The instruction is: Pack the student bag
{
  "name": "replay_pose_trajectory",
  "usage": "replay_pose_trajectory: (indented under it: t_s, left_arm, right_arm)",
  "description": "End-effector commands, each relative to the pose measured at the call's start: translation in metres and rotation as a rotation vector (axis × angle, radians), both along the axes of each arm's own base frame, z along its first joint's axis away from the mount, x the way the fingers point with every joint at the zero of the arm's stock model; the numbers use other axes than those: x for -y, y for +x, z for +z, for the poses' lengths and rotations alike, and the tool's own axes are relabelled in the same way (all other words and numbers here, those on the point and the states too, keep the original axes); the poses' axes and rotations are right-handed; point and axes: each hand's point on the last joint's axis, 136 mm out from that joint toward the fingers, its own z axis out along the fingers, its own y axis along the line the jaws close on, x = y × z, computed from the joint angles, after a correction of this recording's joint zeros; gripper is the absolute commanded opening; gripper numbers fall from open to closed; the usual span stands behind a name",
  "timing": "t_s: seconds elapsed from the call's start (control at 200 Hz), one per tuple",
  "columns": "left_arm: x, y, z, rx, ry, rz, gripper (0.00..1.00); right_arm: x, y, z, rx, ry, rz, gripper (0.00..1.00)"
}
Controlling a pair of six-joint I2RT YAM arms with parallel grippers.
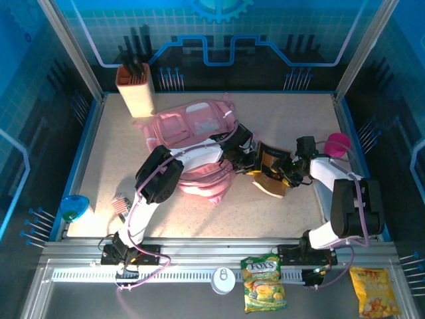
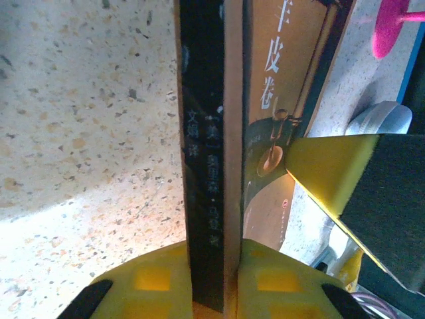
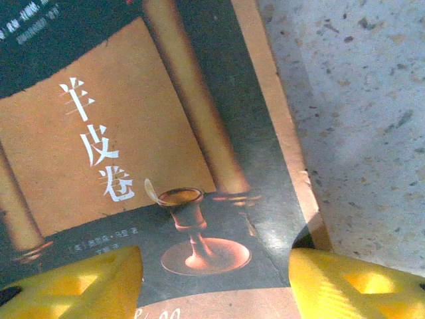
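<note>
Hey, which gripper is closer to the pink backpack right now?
Left. The left gripper sits right beside the student bag's right edge, while the right gripper is farther right, on the other side of the book.

Table (image 1: 292, 126): speckled beige stone-look top, blue-edged, inside a metal frame.

On it:
- pink student bag (image 1: 192, 126), lying flat at centre-back, lower part bunched toward the near side
- tan holder (image 1: 136, 93) with dark sticks in it, upright, back left, just beside the bag
- pink cup (image 1: 339, 144) at the right edge
- blue-green bowl-like item (image 1: 75, 207) at the near-left edge
- small striped item (image 1: 119, 205), near left
- book (image 1: 271, 159) right of the bag; can't tell if it touches the top

Dark front ledge: white round lid (image 1: 222, 279), green-yellow Fox's bag (image 1: 264, 284), yellow snack bag (image 1: 375, 292) far right.
</note>
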Motion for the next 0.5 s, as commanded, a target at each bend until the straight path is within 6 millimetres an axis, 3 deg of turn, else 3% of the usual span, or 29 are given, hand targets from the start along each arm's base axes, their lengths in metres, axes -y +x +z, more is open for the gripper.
replay_pose_trajectory:
  t_s: [0.0,0.225,0.495]
  left_arm:
    - [0.005,-0.003,0.062,0.137,-0.056,-0.052,0.0]
    - [-0.031,0.013,0.103,0.264,-0.041,0.008,0.0]
    - [-0.111,0.041,0.145,0.38,-0.037,0.223,0.0]
  right_arm:
    - [-0.016,0.004,0.002,0.058,0.111,0.007,0.64]
    - [-0.026,0.022,0.052,0.267,0.183,0.026,0.73]
    - [-0.043,0.03,0.094,0.423,0.312,0.025,0.83]
